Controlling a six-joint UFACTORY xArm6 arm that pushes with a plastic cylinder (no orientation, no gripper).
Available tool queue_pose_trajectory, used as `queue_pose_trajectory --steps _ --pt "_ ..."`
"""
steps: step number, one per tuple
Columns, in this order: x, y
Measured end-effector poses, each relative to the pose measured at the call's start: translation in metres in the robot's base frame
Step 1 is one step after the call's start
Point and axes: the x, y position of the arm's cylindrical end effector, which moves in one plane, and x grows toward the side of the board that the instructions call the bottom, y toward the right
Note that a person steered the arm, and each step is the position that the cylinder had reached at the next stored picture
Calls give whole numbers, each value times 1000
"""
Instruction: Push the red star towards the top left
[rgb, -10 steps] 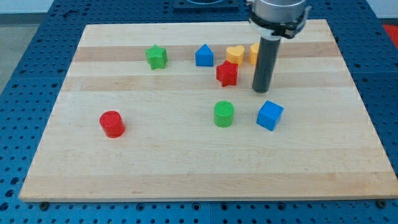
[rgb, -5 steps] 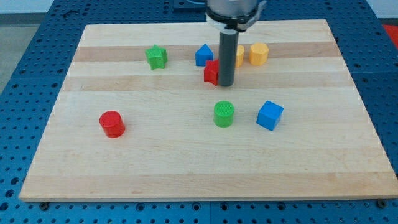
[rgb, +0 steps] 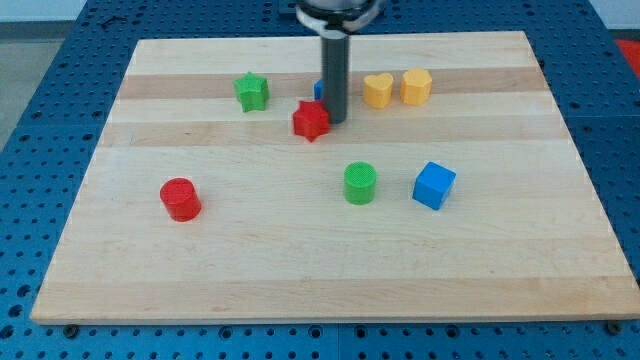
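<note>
The red star lies on the wooden board, a little above and left of its middle. My tip stands right against the star's right side. The rod hides most of a blue block just behind it. A green star lies to the star's upper left.
A yellow heart and a yellow hexagon-like block sit at the view's top right of the tip. A green cylinder and a blue cube lie below. A red cylinder is at the left.
My tip has swept left from beside the yellow blocks to the red star and pushed the star leftward, about 55 pixels. The other blocks have not moved.
</note>
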Motion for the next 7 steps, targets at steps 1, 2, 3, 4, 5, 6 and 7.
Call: queue_pose_trajectory --steps 1,2,3,4,5,6,7 --pt "7 -34" --pt "8 -30" --pt "16 -29" --pt "29 -40" --pt "42 -61" --pt "44 -97" --pt "44 -106"
